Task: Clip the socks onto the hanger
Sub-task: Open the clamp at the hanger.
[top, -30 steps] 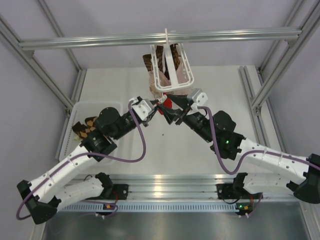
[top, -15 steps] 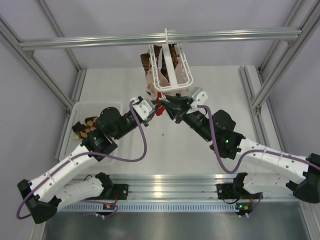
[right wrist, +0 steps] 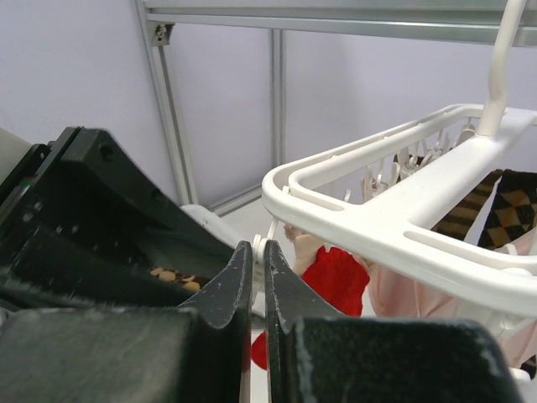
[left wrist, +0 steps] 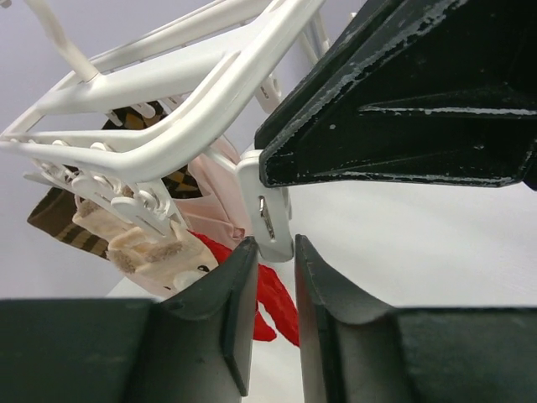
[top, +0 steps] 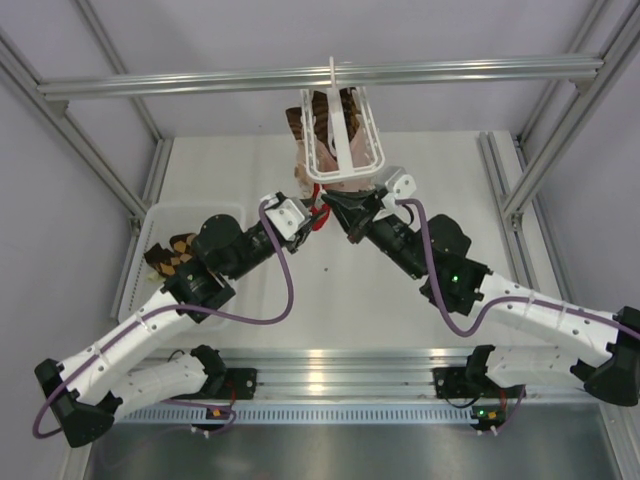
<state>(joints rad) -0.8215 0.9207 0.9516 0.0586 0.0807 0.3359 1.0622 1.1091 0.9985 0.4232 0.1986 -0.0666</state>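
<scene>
Two hands meet nose to nose: your left hand (left wrist: 274,248) pinches a dangling clip (left wrist: 268,214), likely to spread it open, and your right hand (right wrist: 258,252) is pressed together beside it. Just above hangs the hanger (top: 343,150), checked socks (top: 322,108) clipped beyond.

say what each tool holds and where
Left tool pinches a white clip by its lower end. Right tool is nearly shut; whether it holds anything cannot be told.
</scene>
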